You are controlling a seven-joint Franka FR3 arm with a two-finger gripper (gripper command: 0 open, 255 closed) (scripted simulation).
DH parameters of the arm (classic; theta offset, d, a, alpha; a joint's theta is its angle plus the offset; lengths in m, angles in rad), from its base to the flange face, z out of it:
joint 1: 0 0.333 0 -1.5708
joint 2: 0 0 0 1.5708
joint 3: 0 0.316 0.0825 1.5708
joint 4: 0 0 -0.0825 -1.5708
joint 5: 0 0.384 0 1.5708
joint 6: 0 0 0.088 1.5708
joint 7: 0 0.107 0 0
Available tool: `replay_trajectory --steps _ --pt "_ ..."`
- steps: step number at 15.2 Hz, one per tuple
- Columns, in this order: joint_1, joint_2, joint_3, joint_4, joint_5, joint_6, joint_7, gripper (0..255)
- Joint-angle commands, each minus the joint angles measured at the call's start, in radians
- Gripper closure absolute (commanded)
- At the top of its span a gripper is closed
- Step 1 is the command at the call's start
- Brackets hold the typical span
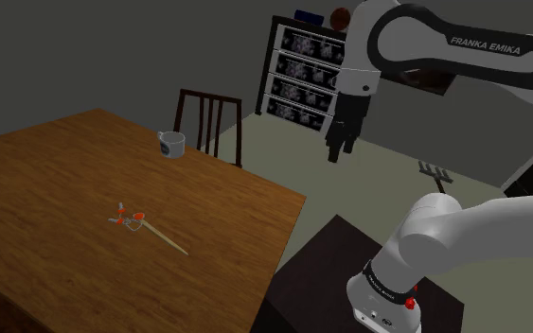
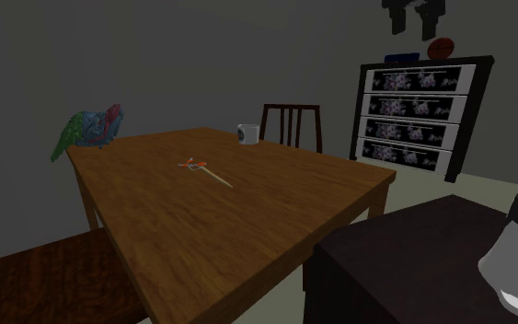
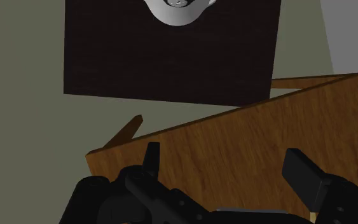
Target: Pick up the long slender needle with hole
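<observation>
Fingers [image 3: 151, 159] of the black gripper [image 3: 224, 154] stand apart with nothing between them, so we take the tool to be released and empty. In the shoulder view the gripper [image 1: 338, 147] hangs high in the air, well above the table [image 1: 56, 189] and near its edge on the stand's side. In the wrist view we look down on that edge: a corner of the table and a strip of bare grey-green floor between it and the dark stand [image 3: 171, 51].

The needle [image 1: 163, 237] lies flat on the tabletop, well apart from the gripper and away from every edge, with bare wood all round it. A small orange-red piece [image 1: 127, 218] sits at one end. In the second exterior view we see the needle [image 2: 215, 176] about mid-table.

On the white arm [image 1: 463, 52] we read "FRANKA EMIKA".

A white mug [image 1: 170, 143] stands near the far edge, just in front of a dark chair [image 1: 209, 118]. A blue-green, bird-like figure [image 2: 89, 129] rests at another corner. A second chair [image 2: 36, 276] is at the near side.

The wooden tabletop shows plain grain. Beyond it, against a dim grey wall, a dark dresser [image 2: 418, 106] with patterned drawer fronts carries an orange ball [image 2: 441, 46].
</observation>
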Motion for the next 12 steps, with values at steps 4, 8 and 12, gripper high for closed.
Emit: replay_trajectory --steps 4,8,12 --pt "0.019 0.061 0.047 -0.019 0.028 0.095 0.033 0" --pt "0.041 0.160 0.109 -0.024 0.055 0.220 0.075 0" --pt "0.058 0.276 0.170 -0.008 0.068 0.341 0.121 0"
